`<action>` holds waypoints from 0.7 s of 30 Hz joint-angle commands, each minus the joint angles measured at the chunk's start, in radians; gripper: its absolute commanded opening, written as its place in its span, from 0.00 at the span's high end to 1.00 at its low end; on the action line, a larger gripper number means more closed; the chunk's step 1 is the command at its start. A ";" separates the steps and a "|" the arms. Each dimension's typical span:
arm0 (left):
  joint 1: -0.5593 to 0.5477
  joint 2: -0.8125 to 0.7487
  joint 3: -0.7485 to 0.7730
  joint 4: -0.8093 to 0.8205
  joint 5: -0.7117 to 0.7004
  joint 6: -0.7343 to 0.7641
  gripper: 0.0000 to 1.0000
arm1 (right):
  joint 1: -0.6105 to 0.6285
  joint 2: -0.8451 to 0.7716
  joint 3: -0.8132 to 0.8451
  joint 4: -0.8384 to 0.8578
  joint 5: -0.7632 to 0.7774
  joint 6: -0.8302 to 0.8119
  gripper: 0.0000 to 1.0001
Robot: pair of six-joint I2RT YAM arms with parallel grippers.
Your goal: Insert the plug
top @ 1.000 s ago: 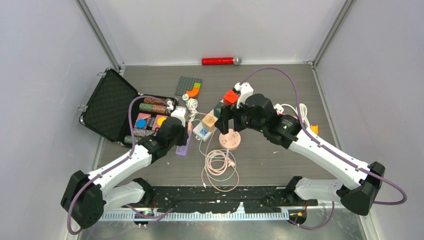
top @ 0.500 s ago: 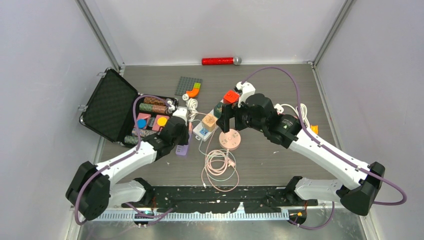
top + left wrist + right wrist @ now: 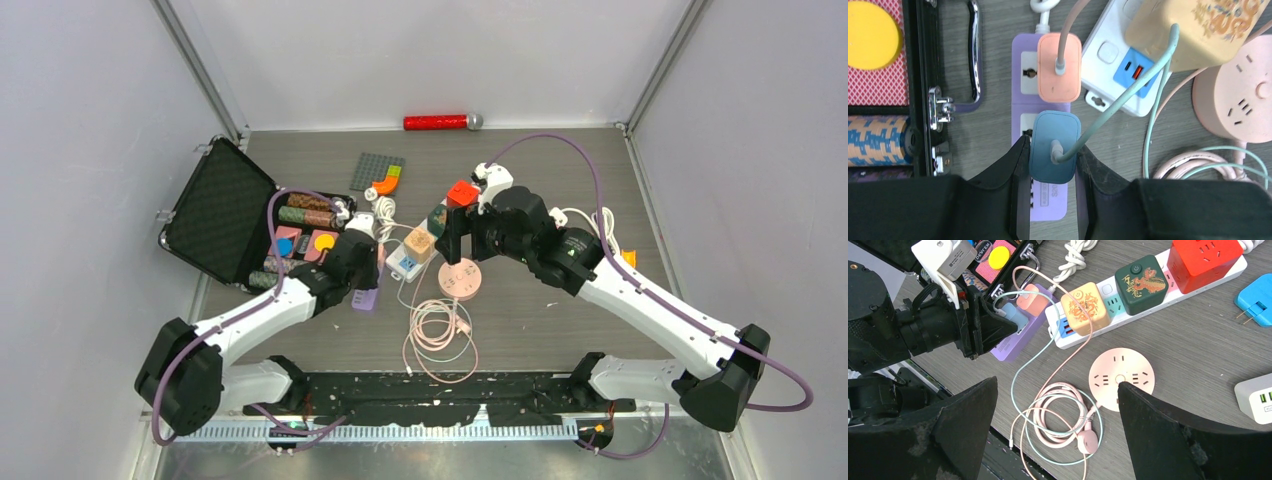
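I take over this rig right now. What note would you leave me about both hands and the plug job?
Left hand: shut on the blue plug, over the second socket of the purple strip.
Right hand: open, holding nothing, above the round pink socket.
Done: the peach plug sits in the strip's first socket.
Left: I cannot tell whether the blue plug is fully seated; press it home, then release.

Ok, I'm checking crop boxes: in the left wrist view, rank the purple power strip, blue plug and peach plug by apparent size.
1. purple power strip, clearly largest, though partly covered.
2. blue plug and peach plug: nearly alike; blue looks slightly bigger but may sit nearer the camera, so unranked.
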 commanded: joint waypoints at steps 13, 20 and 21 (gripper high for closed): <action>0.006 0.009 -0.038 0.010 0.005 -0.017 1.00 | -0.011 0.012 0.013 0.009 0.015 0.018 0.07; -0.015 0.006 -0.078 0.007 -0.034 -0.041 1.00 | -0.018 0.013 0.010 0.007 0.018 0.020 0.07; -0.022 0.008 -0.089 0.008 -0.051 -0.050 1.00 | -0.018 0.014 0.009 0.006 0.018 0.020 0.07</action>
